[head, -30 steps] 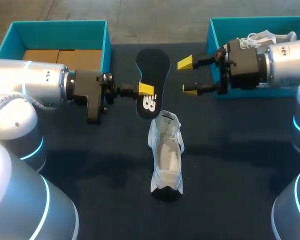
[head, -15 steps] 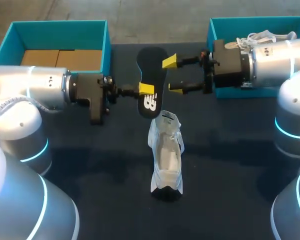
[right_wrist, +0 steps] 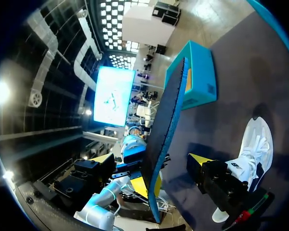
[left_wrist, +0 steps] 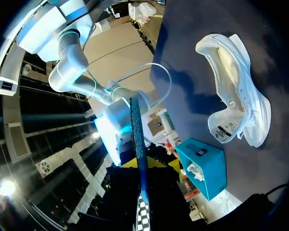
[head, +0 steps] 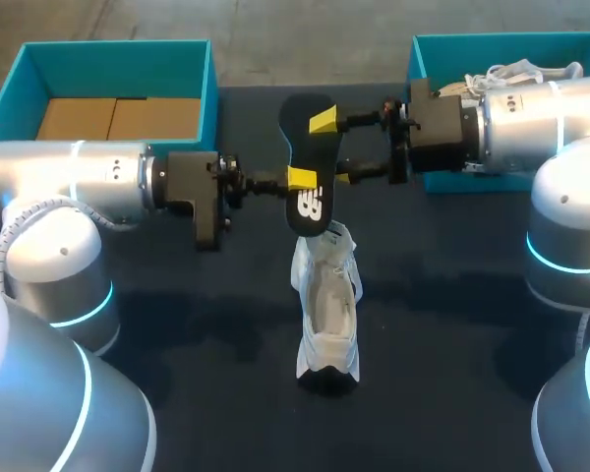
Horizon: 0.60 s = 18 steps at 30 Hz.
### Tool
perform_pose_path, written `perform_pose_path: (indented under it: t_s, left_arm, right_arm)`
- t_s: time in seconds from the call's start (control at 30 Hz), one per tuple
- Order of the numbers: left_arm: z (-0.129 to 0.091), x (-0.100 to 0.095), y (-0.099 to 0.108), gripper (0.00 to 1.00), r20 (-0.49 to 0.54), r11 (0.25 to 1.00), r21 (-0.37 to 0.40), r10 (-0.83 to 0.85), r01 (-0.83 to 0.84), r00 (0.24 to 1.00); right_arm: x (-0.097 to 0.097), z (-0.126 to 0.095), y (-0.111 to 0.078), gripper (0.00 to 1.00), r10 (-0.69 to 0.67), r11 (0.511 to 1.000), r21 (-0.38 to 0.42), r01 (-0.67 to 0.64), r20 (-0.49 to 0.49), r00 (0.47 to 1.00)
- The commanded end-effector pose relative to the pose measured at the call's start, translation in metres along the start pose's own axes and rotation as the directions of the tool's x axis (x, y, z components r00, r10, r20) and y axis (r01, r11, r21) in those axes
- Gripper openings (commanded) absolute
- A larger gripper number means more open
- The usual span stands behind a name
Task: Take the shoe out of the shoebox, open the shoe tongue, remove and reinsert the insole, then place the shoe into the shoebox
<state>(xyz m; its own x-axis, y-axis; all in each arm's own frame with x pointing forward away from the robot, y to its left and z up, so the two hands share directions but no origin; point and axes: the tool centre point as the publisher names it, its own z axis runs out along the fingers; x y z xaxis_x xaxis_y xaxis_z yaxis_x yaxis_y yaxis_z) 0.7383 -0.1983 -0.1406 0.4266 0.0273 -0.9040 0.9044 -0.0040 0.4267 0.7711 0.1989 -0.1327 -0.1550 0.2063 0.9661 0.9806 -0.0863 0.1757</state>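
My right arm has swung in from beside the teal box (head: 414, 69) on its side of the table. My right gripper (head: 331, 149) now brackets the insole (head: 305, 123), where a second ago it hung well off to the side. Its fingers are spread, one yellow tip on each face of the insole. In the right wrist view the dark slab stands edge-on between them with a gap on both sides, so nothing is clamped there yet.

My left gripper (head: 301, 181) stays pinched on the insole's lower half. In the left wrist view the thin edge of the insole (left_wrist: 137, 130) runs straight up from between the closed tips. That arm has also carried the insole a little toward the middle, so its lower end, the one with the white mark, now hangs just above the far end of the shoe (head: 326, 300) instead of off to one side.

The shoe has not moved. It lies on the dark table (head: 177, 324) with its opening up, apart from both grippers.

I judge that the insole is out and the removal step is done. The two arms are lining up for a shared hold or a hand-over before the insole goes back into the shoe. Closing the right fingers looks like the next move. The insole is thin and flexible, so a squeeze off its flat faces could twist it in my left grip
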Motion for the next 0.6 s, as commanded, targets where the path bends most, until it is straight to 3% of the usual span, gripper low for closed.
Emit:
perform_pose_path:
  t_s: [0.03, 0.1, 0.23, 0.27, 0.6]
  left_arm:
    - [0.0015, 0.0006, -0.0006, 0.0, 0.002, 1.0, -0.002, 0.002, -0.002, 1.0]
    - [0.0015, 0.0006, -0.0006, 0.0, 0.002, 1.0, -0.002, 0.002, -0.002, 1.0]
    - [0.0015, 0.0006, -0.0006, 0.0, 0.002, 1.0, -0.002, 0.002, -0.002, 1.0]
    - [0.0015, 0.0006, -0.0006, 0.0, 0.002, 1.0, -0.002, 0.002, -0.002, 1.0]
    - [0.0015, 0.0006, -0.0006, 0.0, 0.002, 1.0, -0.002, 0.002, -0.002, 1.0]
  right_arm:
    - [-0.0014, 0.0007, -0.0026, 0.94, 0.005, 1.0, -0.023, -0.005, -0.01, 1.0]
    - [-0.0019, 0.0002, -0.0021, 0.87, 0.013, 0.999, -0.031, -0.014, -0.012, 1.0]
    - [-0.0041, 0.0, -0.0007, 0.51, 0.031, 0.998, -0.045, -0.031, -0.011, 0.999]
    - [-0.0043, -0.0001, -0.0007, 0.48, 0.032, 0.998, -0.046, -0.033, -0.013, 0.999]
    - [-0.0039, -0.0008, -0.0002, 0.42, 0.042, 0.998, -0.054, -0.042, -0.003, 0.999]
